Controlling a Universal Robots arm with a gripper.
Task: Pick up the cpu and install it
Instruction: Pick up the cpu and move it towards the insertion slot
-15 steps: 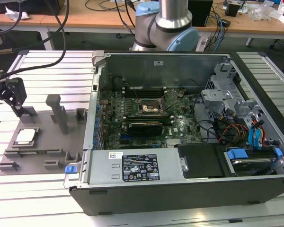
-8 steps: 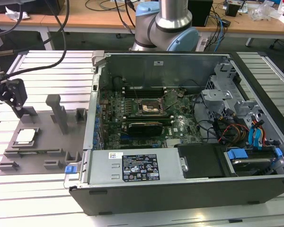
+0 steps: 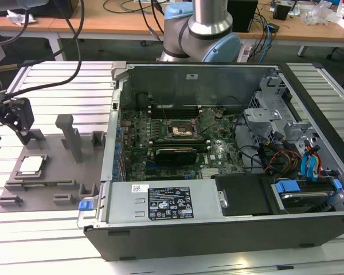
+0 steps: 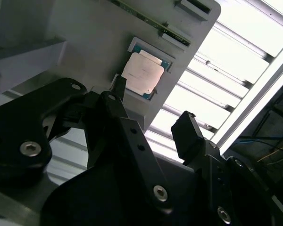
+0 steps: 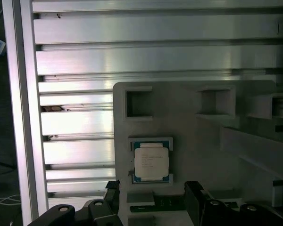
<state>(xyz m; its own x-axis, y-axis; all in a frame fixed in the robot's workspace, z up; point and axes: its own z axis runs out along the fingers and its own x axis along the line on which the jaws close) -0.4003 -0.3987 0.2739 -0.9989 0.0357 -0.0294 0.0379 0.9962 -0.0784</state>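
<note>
The cpu [image 3: 31, 165] is seen lying flat, pale top up, in a square recess of the grey tray [image 3: 54, 167], which is set on the slatted table [image 3: 46, 240] at the exterior view's left. The gripper [image 3: 10, 135] is held above the chip and clear of it, its jaws spread wide with nothing between them. In the first wrist view the cpu lies just beyond the two black fingertips [image 5: 112, 187]. Faint print is carried on the chip's top but cannot be read. Well apart, a black label [image 3: 171, 203] is fixed inside the open computer case [image 3: 218, 235]; its wording cannot be made out.
</note>
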